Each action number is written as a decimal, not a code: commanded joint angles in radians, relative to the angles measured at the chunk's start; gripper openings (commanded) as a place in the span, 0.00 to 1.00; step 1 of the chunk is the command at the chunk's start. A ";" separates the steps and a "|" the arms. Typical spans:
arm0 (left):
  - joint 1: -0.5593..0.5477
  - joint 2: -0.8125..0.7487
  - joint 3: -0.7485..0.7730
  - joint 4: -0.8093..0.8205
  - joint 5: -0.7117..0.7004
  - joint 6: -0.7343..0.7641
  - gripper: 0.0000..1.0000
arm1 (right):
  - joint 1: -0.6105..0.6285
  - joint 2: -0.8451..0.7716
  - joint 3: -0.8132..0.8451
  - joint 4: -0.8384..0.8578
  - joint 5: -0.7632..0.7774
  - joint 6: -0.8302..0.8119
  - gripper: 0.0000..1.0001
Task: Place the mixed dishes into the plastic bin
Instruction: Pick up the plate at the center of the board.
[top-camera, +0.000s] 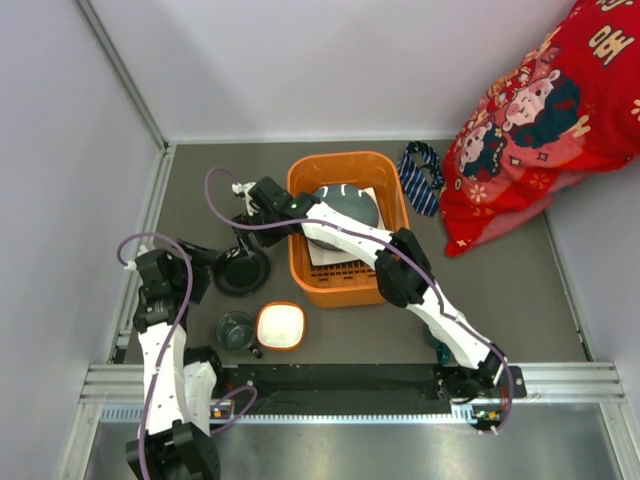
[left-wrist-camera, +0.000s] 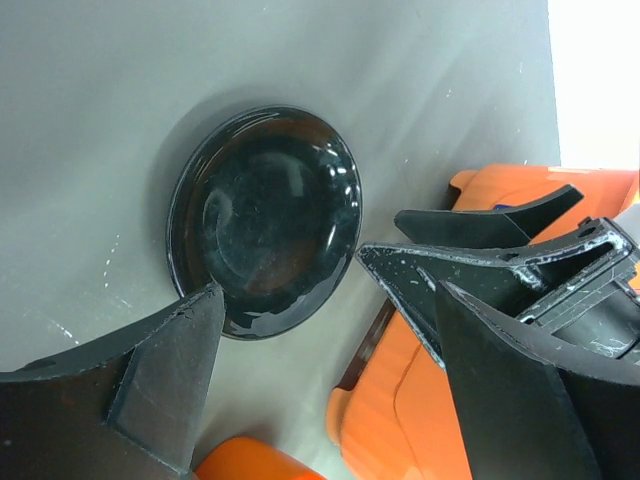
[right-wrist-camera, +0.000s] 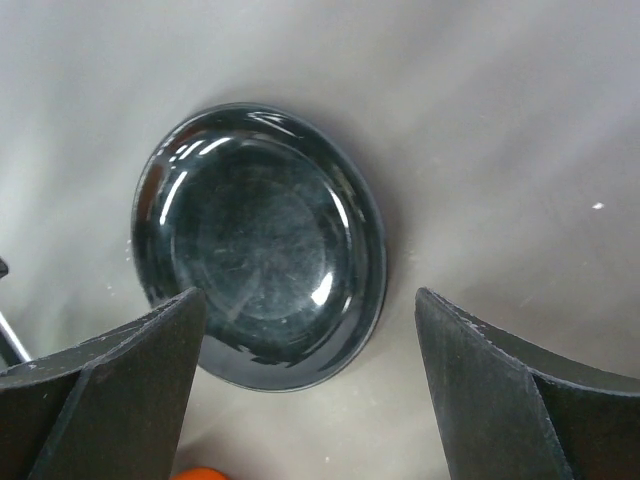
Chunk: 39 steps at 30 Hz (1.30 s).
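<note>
**Black saucer on the table, both pincers released**

The small black saucer (right-wrist-camera: 260, 245) lies flat on the grey table (top-camera: 510, 290), just left of the orange bin (top-camera: 345, 158). The left gripper (left-wrist-camera: 327, 292) and right gripper (right-wrist-camera: 308, 295) both gape either side of it; whether either touches its rim is unclear. The right arm hides much of the blue-grey plate (top-camera: 350, 203) in the bin.

Grey tabletop (top-camera: 500, 290), pale walls (top-camera: 300, 60), aluminium rail (top-camera: 350, 385) near edge, red patterned cloth (top-camera: 540, 120).

A robot test cell in a lab — plain white panels (top-camera: 330, 60) wall in a grey table (top-camera: 520, 300). The left arm (top-camera: 165, 362) and right arm (top-camera: 445, 315) stand on an aluminium rail (top-camera: 560, 381).
</note>
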 joint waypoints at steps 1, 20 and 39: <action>0.007 0.003 -0.003 0.041 0.001 0.017 0.89 | 0.002 0.018 0.044 0.025 0.050 -0.002 0.84; 0.007 0.003 -0.029 0.057 0.010 0.014 0.89 | 0.005 0.061 0.011 0.021 0.005 -0.025 0.82; 0.006 0.001 -0.036 0.058 0.011 0.014 0.89 | 0.021 0.094 0.006 -0.019 0.016 -0.061 0.77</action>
